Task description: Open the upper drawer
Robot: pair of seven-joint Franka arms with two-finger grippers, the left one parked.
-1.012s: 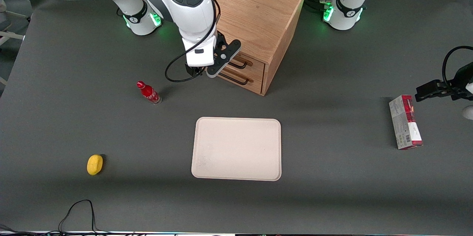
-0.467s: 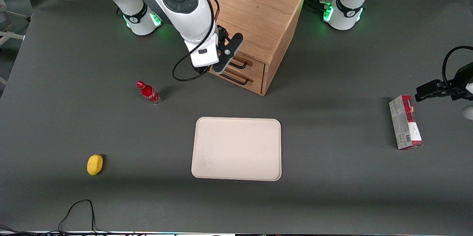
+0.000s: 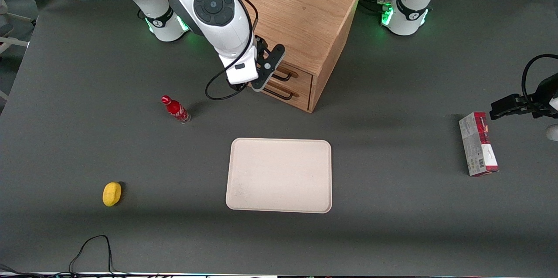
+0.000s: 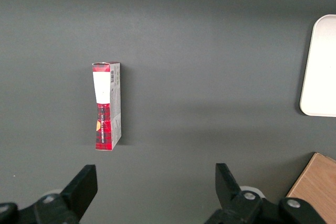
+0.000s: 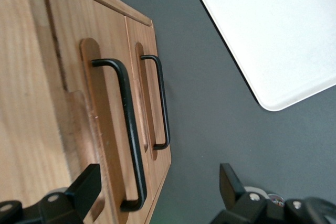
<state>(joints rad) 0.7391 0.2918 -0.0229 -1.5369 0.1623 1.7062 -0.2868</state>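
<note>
The wooden cabinet (image 3: 301, 12) stands at the back of the table. Its upper drawer (image 3: 303, 76) is shut, flush with the lower drawer (image 3: 301, 97). In the right wrist view the upper drawer's black wire handle (image 5: 128, 129) runs beside the lower drawer's handle (image 5: 161, 103). My right gripper (image 3: 265, 73) hovers just in front of the drawer fronts, at the end of the handles nearer the working arm. It is open and empty (image 5: 157, 187), and the end of the upper handle lies between its fingers (image 5: 86, 187), apart from both.
A cream tray (image 3: 279, 175) lies nearer the front camera than the cabinet. A red bottle (image 3: 175, 109) stands beside the gripper toward the working arm's end. A yellow object (image 3: 112, 194) lies nearer the front. A red and grey box (image 3: 478, 144) lies toward the parked arm's end.
My right gripper has turned and shifted slightly closer to the drawer fronts. The drawers have not moved.
</note>
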